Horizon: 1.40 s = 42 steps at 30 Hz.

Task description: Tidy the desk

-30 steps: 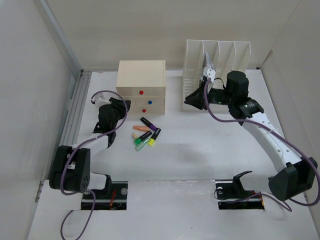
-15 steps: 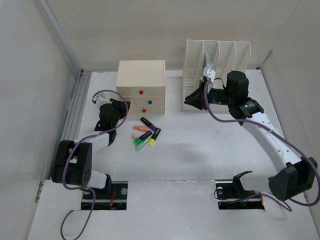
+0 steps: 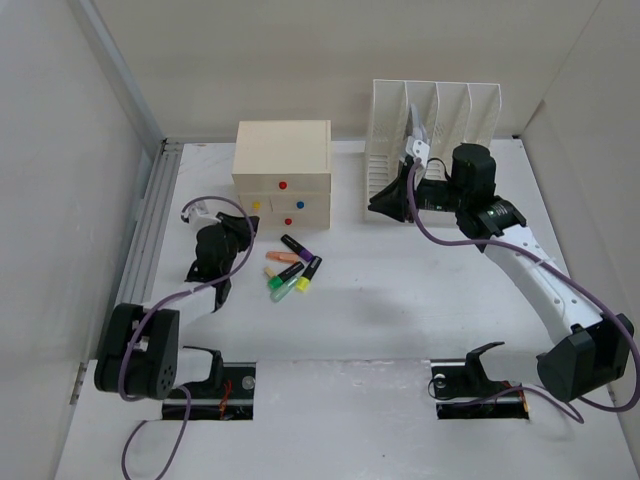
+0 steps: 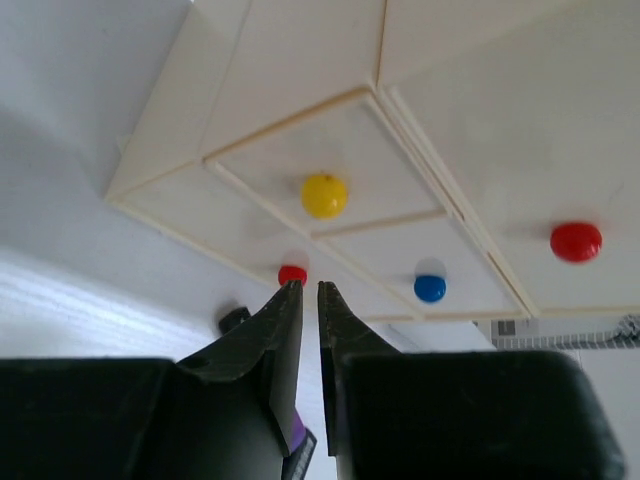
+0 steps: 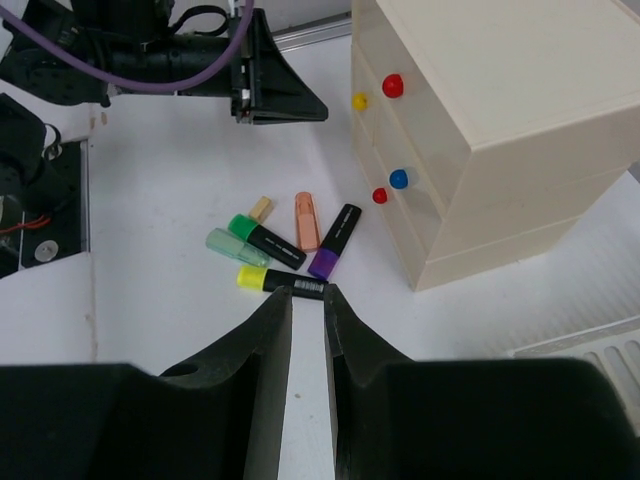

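Presumably lined up on the lower red knob [image 4: 293, 273], the left hand [image 4: 308, 290] hung empty, closed to a slit, facing the drawer box [image 3: 283, 170] at upper centre, while the right hand [image 5: 307, 292], likewise all but closed and empty, overlooked highlighters [image 3: 290, 270] loose on the middle of the tabletop [image 3: 400, 300].

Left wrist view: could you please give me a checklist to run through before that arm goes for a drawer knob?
1. Left gripper empty: ok, nothing between its fingers.
2. Jaws wide enough for a knob: not ok, nearly together.
3. Aimed at a knob: ok, small red knob sits just beyond the tips.
4. Drawers of the drawer box closed: ok, fronts flush.
5. Highlighters clear of the bottom drawer: cannot tell; the purple highlighter lies close.
6. Right gripper out of the way: ok, by the file rack.
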Motion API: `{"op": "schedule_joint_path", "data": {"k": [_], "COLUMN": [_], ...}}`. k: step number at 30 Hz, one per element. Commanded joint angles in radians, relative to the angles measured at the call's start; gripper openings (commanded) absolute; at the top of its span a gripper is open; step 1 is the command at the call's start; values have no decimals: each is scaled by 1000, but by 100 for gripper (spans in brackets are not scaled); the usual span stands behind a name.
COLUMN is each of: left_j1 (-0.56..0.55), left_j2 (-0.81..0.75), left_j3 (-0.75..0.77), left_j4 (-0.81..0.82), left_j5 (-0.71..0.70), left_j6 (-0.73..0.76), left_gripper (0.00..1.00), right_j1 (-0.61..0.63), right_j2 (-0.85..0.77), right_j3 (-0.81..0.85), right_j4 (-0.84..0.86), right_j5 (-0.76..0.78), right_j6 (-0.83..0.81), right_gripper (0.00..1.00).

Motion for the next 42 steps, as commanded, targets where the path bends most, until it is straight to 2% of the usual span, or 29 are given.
{"op": "schedule_joint_path", "data": {"k": [1,5,9,10,11,14,18,23,31,36,39,42], "left_j1": [-27,-38,-38,-38,-38,-38,-38,-38,-29,-29,-20,-20], "left_j2": [-105,-194,-220,-220,-220,-179,-63,19,77,96,105,114], "left_j3": [-69,-141,-141,-129,-109,-58,20,77,138,160,160,160], "left_j4": [59,48,18,5,5,5,5,24,24,4,4,4], "left_j5": [-25,-48,-68,-68,-79,-88,-73,-62,-73,-82,-91,-91], "left_j6": [-20,-29,-4,-4,8,19,28,28,57,75,75,85], "left_gripper": [9,9,11,15,30,49,55,55,42,29,26,14], "right_j1": [-8,-8,-8,-8,-8,-8,-8,-8,-8,-8,-8,-8], "right_j2": [-10,-10,-10,-10,-10,-10,-10,-10,-10,-10,-10,-10], "right_j3": [1,1,1,1,1,1,1,-8,-8,-8,-8,-8], "right_j4": [55,55,55,55,55,55,55,55,55,55,55,55], "right_j5": [-39,-48,-48,-57,-58,-58,-58,-58,-58,-58,-58,-58], "right_j6": [-15,-15,-15,-15,-15,-15,-15,-15,-15,-15,-15,-24], "right_gripper": [25,25,25,25,25,25,25,25,25,25,25,25]}}
